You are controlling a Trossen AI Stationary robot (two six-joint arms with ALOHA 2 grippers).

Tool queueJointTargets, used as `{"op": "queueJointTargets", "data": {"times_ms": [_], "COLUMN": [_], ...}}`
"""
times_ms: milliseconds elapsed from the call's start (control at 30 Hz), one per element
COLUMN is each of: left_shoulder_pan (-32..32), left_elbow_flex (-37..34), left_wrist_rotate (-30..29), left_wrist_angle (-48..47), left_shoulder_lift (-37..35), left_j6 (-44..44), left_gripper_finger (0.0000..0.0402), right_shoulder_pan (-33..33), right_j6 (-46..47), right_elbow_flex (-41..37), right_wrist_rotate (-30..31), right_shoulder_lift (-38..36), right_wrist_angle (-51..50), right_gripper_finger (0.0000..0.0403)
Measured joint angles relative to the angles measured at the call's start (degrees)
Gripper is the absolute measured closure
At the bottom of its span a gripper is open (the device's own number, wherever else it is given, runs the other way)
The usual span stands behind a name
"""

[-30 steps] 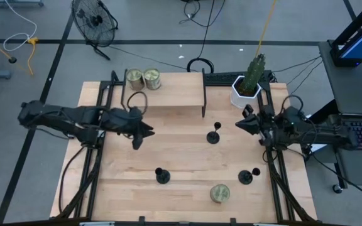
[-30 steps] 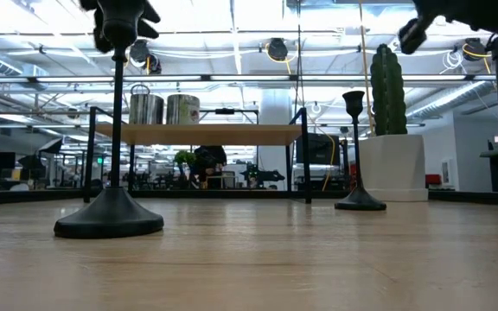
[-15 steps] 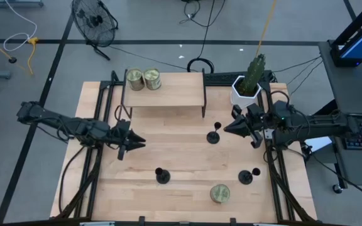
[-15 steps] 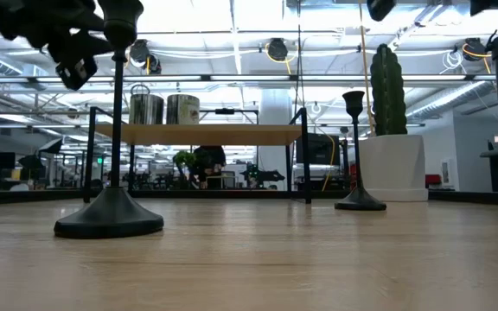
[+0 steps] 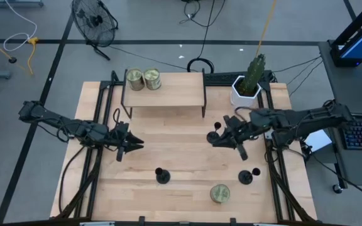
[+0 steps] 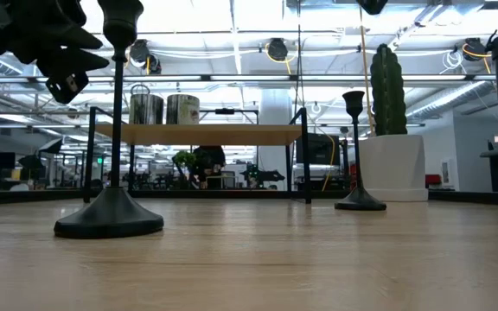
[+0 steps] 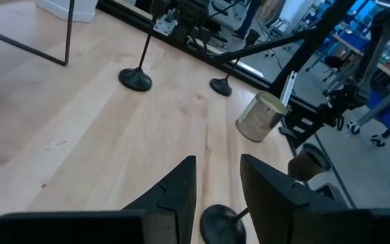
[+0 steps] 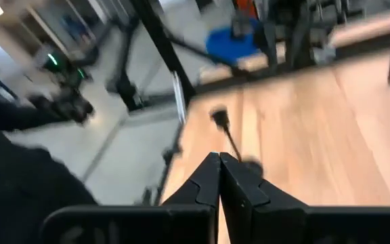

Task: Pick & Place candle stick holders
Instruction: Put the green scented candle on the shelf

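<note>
Three black candle stick holders stand upright on their round bases on the wooden table: one mid-table, one near the front, one front right. My right gripper is shut and hangs above the mid-table holder, clear of its cup. In the right wrist view a blurred holder shows just past the fingertips. My left gripper is open and empty above the table's left half. The front holder's base shows below its fingers.
A greenish-gold tin stands near the front edge. A low wooden shelf at the back carries two more tins. A potted cactus stands at the back right. Bare tabletop lies between the two arms.
My right gripper has travelled toward the table's left edge and a little toward the near edge, ending above the mid-table holder. My left gripper has drawn back toward the near-left. No holder has moved.
</note>
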Motion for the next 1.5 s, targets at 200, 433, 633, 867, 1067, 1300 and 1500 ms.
{"op": "queueJointTargets", "data": {"times_ms": [200, 433, 633, 867, 1067, 1300, 1500], "left_shoulder_pan": [0.0, 0.04, 0.04, 0.04, 0.04, 0.04, 0.04], "left_elbow_flex": [0.0, 0.0, 0.0, 0.0, 0.0, 0.0, 0.0], "left_wrist_rotate": [0.0, 0.0, 0.0, 0.0, 0.0, 0.53, 0.55], "left_wrist_angle": [0.02, -0.07, -0.49, -1.3, -1.3, -1.3, -1.45], "left_shoulder_lift": [0.0, 0.01, 0.02, 0.02, 0.02, 0.02, 0.02], "left_j6": [1.09, 2.3, 2.29, 2.04, 1.87, 1.87, 1.63], "left_gripper_finger": [0.0282, 0.0282, 0.0282, 0.0282, 0.0282, 0.0282, 0.0282], "right_shoulder_pan": [3.15, 7.29, 10.04, 12.91, 13.78, 13.76, 13.68], "right_j6": [1.16, 3.27, 7.56, 11.66, 14.54, 12.3, 16.29], "right_elbow_flex": [6.51, 9.54, 9.55, 9.55, 9.55, 9.55, 9.55], "right_wrist_rotate": [0.57, -0.05, -4.3, -5.75, -5.78, -7.21, -7.28], "right_shoulder_lift": [6.69, 12.74, 17.76, 22.87, 25.17, 25.65, 25.31], "right_wrist_angle": [-9.82, -14.86, -15.51, -18.37, -21.08, -23.99, -25.35], "right_gripper_finger": [0.0403, 0.0403, 0.0403, 0.0403, 0.0403, 0.0403, 0.0403]}}
